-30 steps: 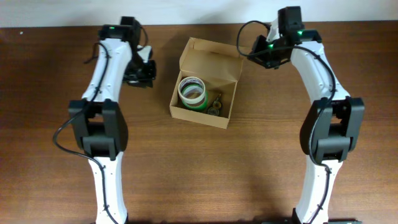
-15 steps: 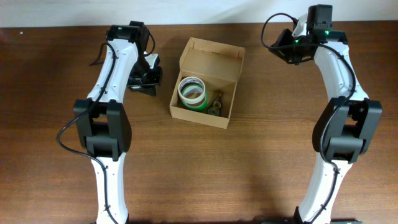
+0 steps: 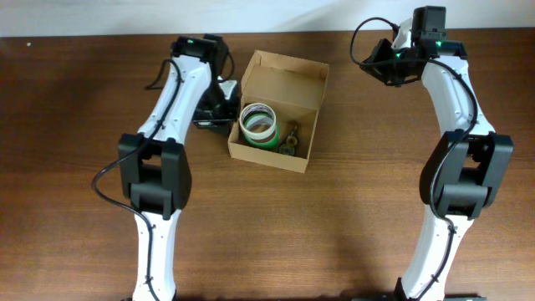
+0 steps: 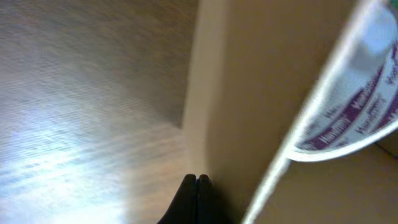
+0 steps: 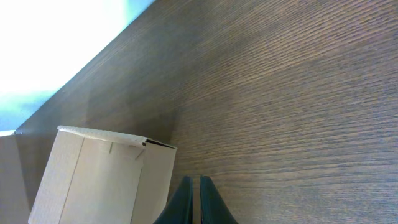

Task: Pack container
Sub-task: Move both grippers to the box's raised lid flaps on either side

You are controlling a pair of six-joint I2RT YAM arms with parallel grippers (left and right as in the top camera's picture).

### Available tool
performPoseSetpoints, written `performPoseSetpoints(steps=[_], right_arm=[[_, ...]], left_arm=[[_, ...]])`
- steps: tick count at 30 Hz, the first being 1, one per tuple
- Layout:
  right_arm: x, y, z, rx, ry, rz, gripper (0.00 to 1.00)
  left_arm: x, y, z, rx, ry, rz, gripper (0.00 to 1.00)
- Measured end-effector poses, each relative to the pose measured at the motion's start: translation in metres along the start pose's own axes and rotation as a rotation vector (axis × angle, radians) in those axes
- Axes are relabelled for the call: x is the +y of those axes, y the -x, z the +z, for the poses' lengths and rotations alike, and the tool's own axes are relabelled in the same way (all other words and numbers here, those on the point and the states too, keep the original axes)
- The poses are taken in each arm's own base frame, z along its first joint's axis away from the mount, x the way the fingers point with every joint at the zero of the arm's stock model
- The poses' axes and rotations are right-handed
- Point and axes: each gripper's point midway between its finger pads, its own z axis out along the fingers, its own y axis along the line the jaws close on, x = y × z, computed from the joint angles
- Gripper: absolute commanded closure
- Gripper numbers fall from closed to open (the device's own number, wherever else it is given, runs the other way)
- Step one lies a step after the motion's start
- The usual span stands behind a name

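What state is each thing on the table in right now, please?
box, open, flap lid up.
tape rolls, stacked flat inside the box.
left gripper, shut, empty, close beside the box.
right gripper, shut, empty, over the table.

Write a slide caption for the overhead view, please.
Open cardboard box holding a tape roll, left gripper beside its wall, right gripper apart from it.

Tape rolls (image 3: 266, 136) sit beside a small dark item (image 3: 290, 140)
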Motion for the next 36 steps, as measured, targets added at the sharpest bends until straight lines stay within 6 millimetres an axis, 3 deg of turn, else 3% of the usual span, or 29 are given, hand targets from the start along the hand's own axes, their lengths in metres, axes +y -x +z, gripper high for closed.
performPoseSetpoints(steps=[11,17,22,25,28,31,36], right_arm=[[-0.001,-0.002,0.0,0.007,-0.003,-0.019,0.93],[-0.005,-0.009,0.0,0.036,-0.018,-0.007,0.93],[-0.01,-0.021,-0.001,0.083,-0.04,0.003,0.94],[-0.013,-0.028,-0.002,0.11,-0.052,0.011,0.96],[-0.015,-0.032,-0.002,0.125,-0.058,0.01,0.96],[-0.015,-0.035,-0.002,0.134,-0.06,0.006,0.96],[-0.011,-0.038,-0.001,0.144,-0.059,-0.001,0.96]], left_arm=[[-0.023,-0.012,0.006,0.039,0.005,-0.026,0.98],[-0.01,-0.006,0.005,0.005,0.086,-0.069,0.98],[0.025,0.018,-0.003,-0.08,0.101,-0.147,0.98],[0.055,0.042,-0.013,-0.176,0.07,-0.207,0.98],[0.071,0.07,-0.024,-0.287,-0.008,-0.235,0.98],[0.069,0.095,-0.037,-0.387,-0.125,-0.221,0.98],[0.041,0.115,-0.055,-0.466,-0.326,-0.148,0.98]])
